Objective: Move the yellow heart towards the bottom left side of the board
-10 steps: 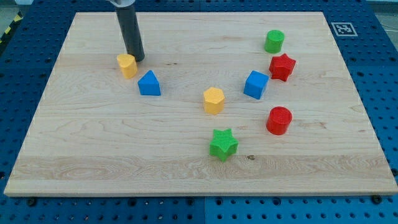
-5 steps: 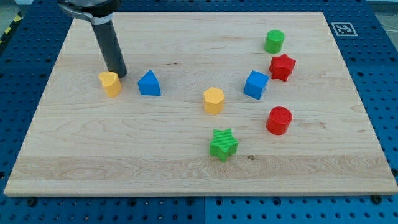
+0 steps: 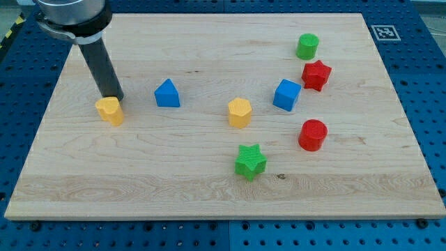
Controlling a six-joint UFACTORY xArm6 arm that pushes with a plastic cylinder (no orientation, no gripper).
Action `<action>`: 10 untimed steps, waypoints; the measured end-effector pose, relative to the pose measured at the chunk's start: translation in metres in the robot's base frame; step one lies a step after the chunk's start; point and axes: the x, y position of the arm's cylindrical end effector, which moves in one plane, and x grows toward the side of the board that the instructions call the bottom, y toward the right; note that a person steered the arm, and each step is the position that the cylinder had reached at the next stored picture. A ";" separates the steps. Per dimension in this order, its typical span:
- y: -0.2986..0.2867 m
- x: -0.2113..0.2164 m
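The yellow heart [image 3: 109,110] lies on the wooden board [image 3: 139,160] at the view's left, a little above mid-height. My tip [image 3: 113,97] stands right at the heart's upper right edge and seems to touch it. The dark rod rises from there toward the view's top left. The blue triangular block [image 3: 166,93] lies to the right of the heart, apart from it.
A yellow hexagonal block [image 3: 239,112] sits near the centre. A green star [image 3: 250,161] lies below it. A blue cube [image 3: 286,95], a red star [image 3: 316,74], a green cylinder [image 3: 307,46] and a red cylinder [image 3: 312,134] stand at the right.
My tip has moved down and to the view's left, and the yellow heart has slid the same way, away from the blue triangular block. The other blocks have not moved.
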 end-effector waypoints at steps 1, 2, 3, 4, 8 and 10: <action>-0.007 0.020; -0.007 0.022; -0.008 0.039; -0.008 0.043; 0.032 0.047; 0.047 0.064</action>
